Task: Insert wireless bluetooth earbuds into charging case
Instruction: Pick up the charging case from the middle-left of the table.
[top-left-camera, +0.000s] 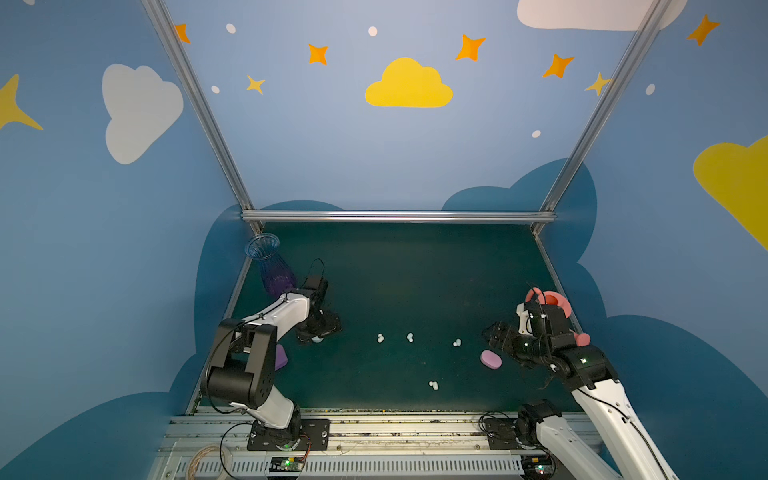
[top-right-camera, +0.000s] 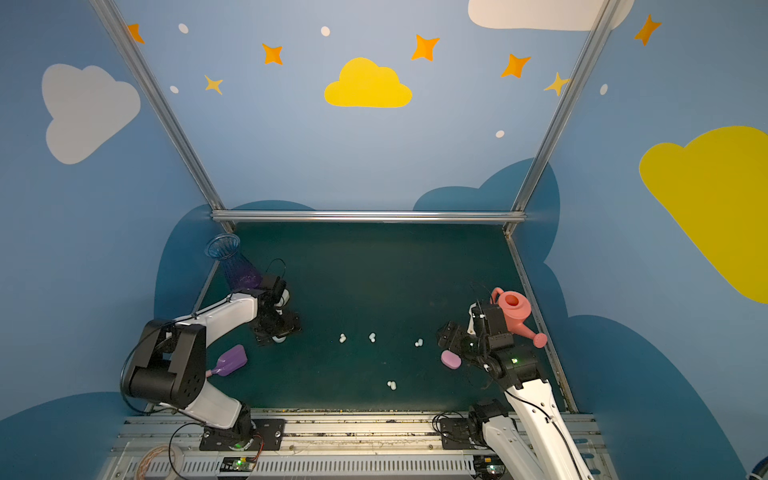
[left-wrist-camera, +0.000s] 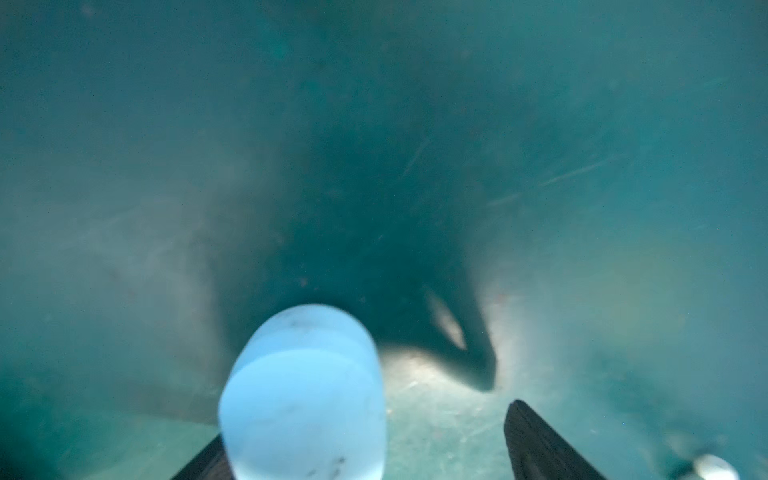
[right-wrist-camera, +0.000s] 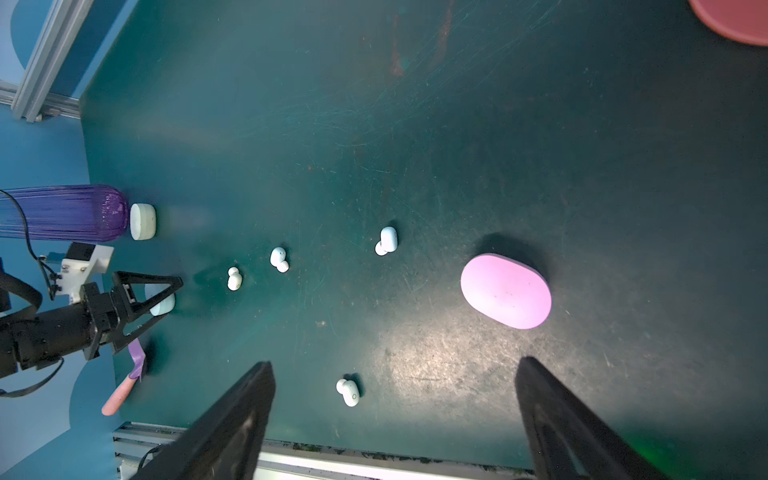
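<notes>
Although three charging cases lie on the bench (top-left-camera: 395, 270), each has its lid shut, so what they hold cannot be told. The pale blue case (left-wrist-camera: 303, 395) lies flat at the left side of the bench, between the fingers of the left pincer (right-wrist-camera: 171, 297), which points down over it with jaws wide. In the left wrist view the case sits close by one finger, contact not determinable, and a clear gap separates it from the other, so it is straddled, not gripped. The white case (right-wrist-camera: 143, 221) rests just beside the base of the purple vase (top-left-camera: 272, 266), which stands upright in the far left corner, its contents not discernible. The pink case (right-wrist-camera: 505, 291) lies flat at the right side of the bench, near the right pincer (right-wrist-camera: 397, 363) but apart from it. That pincer hovers with jaws wide and nothing between them. Four earbuds (right-wrist-camera: 279, 259) are in sight, all loose on the bench and outside any case. Three form a rough row across the middle between the two arms, and the fourth earbud (right-wrist-camera: 348, 392) lies alone nearer the front rail. A purple scoop (top-right-camera: 230, 360) with a pink handle lies by the left arm. A pink watering can (top-right-camera: 515, 311) stands at the right edge behind the right arm, its red interior visible through the open top.
</notes>
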